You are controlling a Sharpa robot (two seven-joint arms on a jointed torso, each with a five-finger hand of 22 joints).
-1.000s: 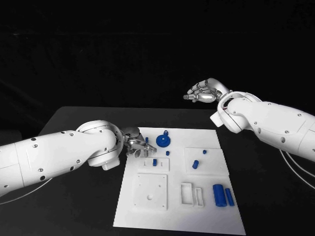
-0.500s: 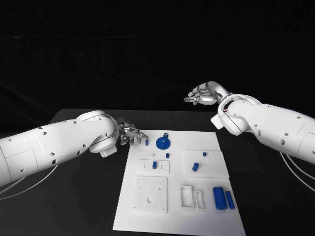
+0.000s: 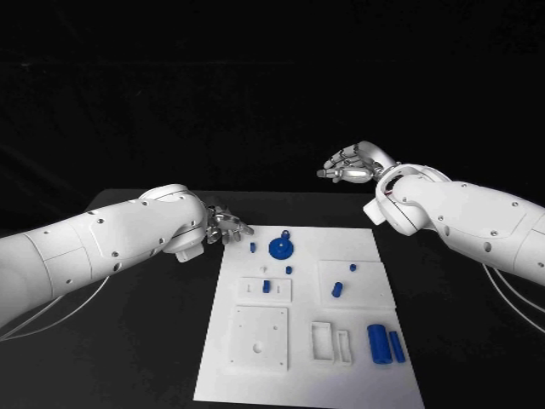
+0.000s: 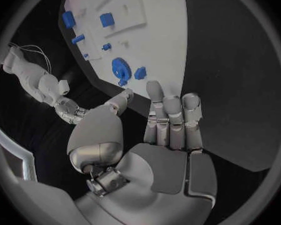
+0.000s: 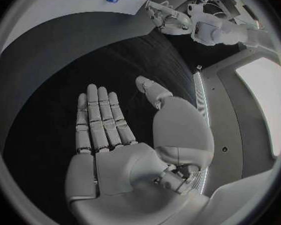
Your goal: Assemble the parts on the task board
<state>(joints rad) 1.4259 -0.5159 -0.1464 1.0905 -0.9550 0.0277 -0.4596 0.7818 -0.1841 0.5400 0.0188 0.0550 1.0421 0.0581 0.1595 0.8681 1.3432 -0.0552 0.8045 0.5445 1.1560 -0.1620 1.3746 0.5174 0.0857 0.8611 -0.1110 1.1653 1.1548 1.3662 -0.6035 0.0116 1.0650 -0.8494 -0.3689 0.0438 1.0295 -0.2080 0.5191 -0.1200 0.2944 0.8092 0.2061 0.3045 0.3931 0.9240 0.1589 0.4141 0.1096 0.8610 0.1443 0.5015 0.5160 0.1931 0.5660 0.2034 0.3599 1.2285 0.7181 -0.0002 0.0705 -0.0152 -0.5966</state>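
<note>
The white task board (image 3: 312,377) lies in the middle of the black table. A blue gear (image 3: 283,248) stands near its far edge, with a small blue piece (image 3: 252,248) beside it. Two blue cylinders (image 3: 380,341) lie at the near right. My left hand (image 3: 224,226) hovers just off the board's far left corner, fingers bent and partly closed, holding nothing. In the left wrist view the left hand (image 4: 168,130) points toward the gear (image 4: 120,70) and the board (image 4: 159,30). My right hand (image 3: 355,162) is raised beyond the board's far edge, and the right wrist view shows this right hand (image 5: 115,145) flat and empty.
Several small blue pegs (image 3: 338,288) stand in white blocks at mid-board. A square white plate (image 3: 261,336) and a slotted white block (image 3: 331,339) sit at the near part. Black table (image 3: 138,341) lies bare on both sides of the board.
My left hand has drawn back from over the board's far left part to just off its corner. The right hand has barely moved.
</note>
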